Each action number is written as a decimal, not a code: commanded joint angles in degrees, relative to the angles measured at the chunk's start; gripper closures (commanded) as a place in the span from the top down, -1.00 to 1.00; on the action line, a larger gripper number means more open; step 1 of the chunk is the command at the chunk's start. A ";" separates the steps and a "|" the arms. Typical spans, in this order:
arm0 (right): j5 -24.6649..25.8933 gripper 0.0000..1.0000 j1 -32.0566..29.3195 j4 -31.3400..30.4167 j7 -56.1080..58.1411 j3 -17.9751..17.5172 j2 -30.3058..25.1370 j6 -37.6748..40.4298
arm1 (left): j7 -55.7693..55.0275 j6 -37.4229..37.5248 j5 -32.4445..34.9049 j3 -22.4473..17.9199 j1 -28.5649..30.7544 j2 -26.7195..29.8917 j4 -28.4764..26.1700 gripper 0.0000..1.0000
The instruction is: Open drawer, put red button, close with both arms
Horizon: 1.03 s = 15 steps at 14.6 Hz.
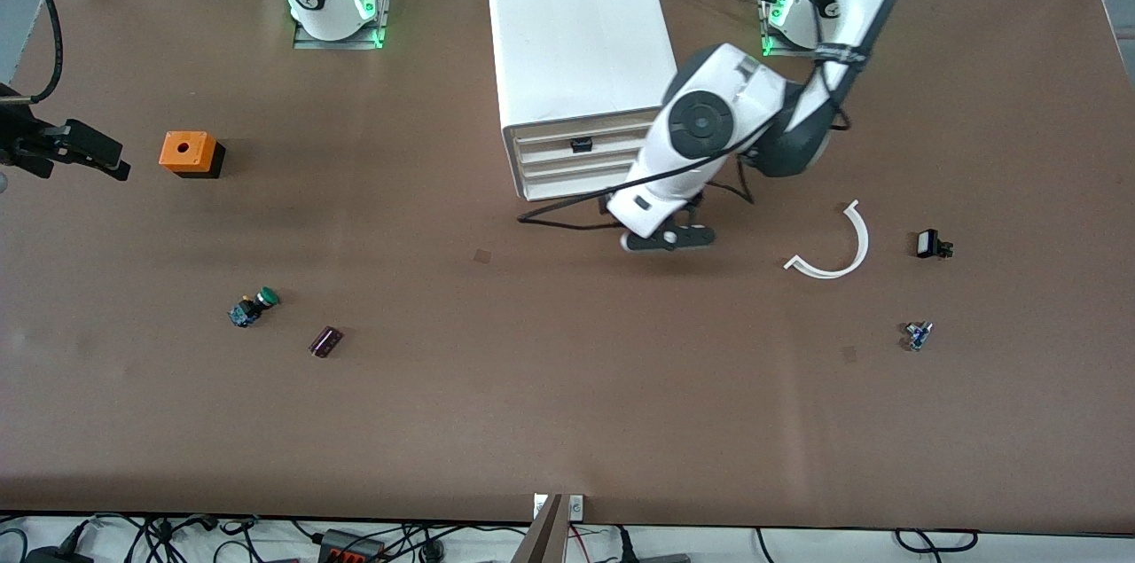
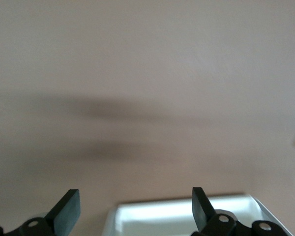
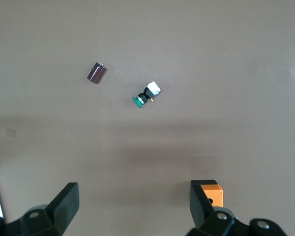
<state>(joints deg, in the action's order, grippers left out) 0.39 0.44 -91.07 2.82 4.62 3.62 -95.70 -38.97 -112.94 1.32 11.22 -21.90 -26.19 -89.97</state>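
Drawers (image 1: 576,160) shut, left claw (image 2: 136,196) spread in front; right claw (image 3: 134,191) spread near orange cube (image 1: 188,152).

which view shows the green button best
The right wrist view: the green button lies in plain sight, cap and body distinct. The front view shows it small. The left wrist view misses it.

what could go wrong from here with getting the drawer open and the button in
1. The drawer unit is shut and its black handle tab is small. The open left pincer, raised in front of it, could slip off.
2. The open right pincer hangs over the table by the orange cube, facing the green-capped switch, and might take that. The tiny blue-based switch, probably the red button, lies toward the left arm's end.
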 commanded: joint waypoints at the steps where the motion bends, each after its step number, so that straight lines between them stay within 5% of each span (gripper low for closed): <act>1: 0.58 1.00 0.09 1.24 0.79 -0.05 0.33 0.52 | 5.54 9.19 7.10 0.12 2.98 0.52 6.80 1.00; 6: 0.40 1.00 -1.40 1.33 0.61 -1.28 0.51 0.52 | 20.82 22.91 6.43 1.08 13.96 1.40 16.75 1.00; 10: 0.49 1.00 -2.81 1.33 0.70 -3.04 0.42 0.52 | 32.35 29.17 2.47 -0.15 19.42 8.77 15.80 1.00; 13: 0.49 1.00 -2.72 1.33 0.79 -2.95 -0.02 0.60 | 41.93 27.69 2.12 -4.17 19.88 15.70 7.39 1.00; 15: 0.49 1.00 -2.72 1.33 0.79 -2.95 -0.11 0.69 | 44.32 18.76 -0.16 -6.82 19.79 21.77 -3.23 1.00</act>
<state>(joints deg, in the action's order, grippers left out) 0.39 -0.97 -90.63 2.83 2.97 3.65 -95.70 1.73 -86.28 3.55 7.03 -2.01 -12.52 -79.73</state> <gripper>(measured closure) 0.000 0.000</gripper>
